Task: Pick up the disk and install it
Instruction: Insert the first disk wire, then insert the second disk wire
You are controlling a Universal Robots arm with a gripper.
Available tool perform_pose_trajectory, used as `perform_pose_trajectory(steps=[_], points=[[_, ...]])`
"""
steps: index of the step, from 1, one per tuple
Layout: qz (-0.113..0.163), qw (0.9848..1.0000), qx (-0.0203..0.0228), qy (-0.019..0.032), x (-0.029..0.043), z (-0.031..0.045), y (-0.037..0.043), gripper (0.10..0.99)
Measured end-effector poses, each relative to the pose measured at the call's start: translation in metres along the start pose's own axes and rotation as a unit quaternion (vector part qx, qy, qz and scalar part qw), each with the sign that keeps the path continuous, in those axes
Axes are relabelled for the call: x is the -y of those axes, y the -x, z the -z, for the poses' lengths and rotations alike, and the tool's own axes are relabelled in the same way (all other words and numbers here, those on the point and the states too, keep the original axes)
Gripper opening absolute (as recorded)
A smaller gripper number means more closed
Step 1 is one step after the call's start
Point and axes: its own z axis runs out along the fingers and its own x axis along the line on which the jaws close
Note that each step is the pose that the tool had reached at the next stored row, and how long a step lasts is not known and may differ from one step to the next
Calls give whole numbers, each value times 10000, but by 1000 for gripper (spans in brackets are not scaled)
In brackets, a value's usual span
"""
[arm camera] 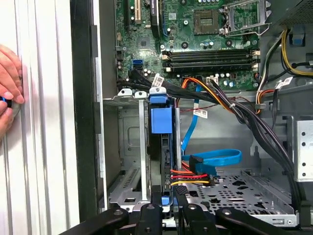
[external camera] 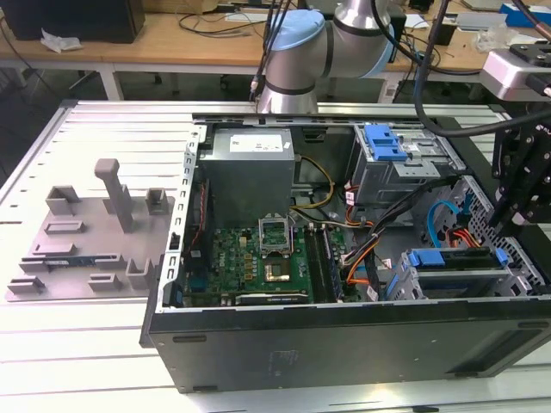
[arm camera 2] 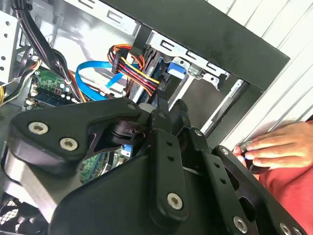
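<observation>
From the exterior view I see my arm reaching over an open computer case (external camera: 344,327) lying on its side on the slatted metal counter (external camera: 95,129), with the gripper (external camera: 508,215) hanging at the exterior view's right end of the case, just above the drive cage (external camera: 452,275). The disk (external camera: 456,258) sits in that cage, its blue rails showing at the ends. In the first wrist view the disk (arm camera: 166,161) stands on edge in a slot of the cage, its blue rail end facing the motherboard (arm camera: 195,34), and the gripper (arm camera: 168,201) is right down on its near edge, a finger either side of it; I take it as opening to let go of the disk. A blue data cable (arm camera: 215,157) and a bundle of red, yellow and black power wires (arm camera: 193,177) lie just beside the disk. The second wrist view shows the black gripper linkage (arm camera 2: 161,161) up close. A person's hand (arm camera 2: 279,147) rests on the counter just outside the case wall.
</observation>
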Motion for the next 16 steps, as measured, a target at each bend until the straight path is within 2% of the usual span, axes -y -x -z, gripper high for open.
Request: perform_pose_trajectory(steps=[16], points=[[0,10000,4,0,0,0,2,239]])
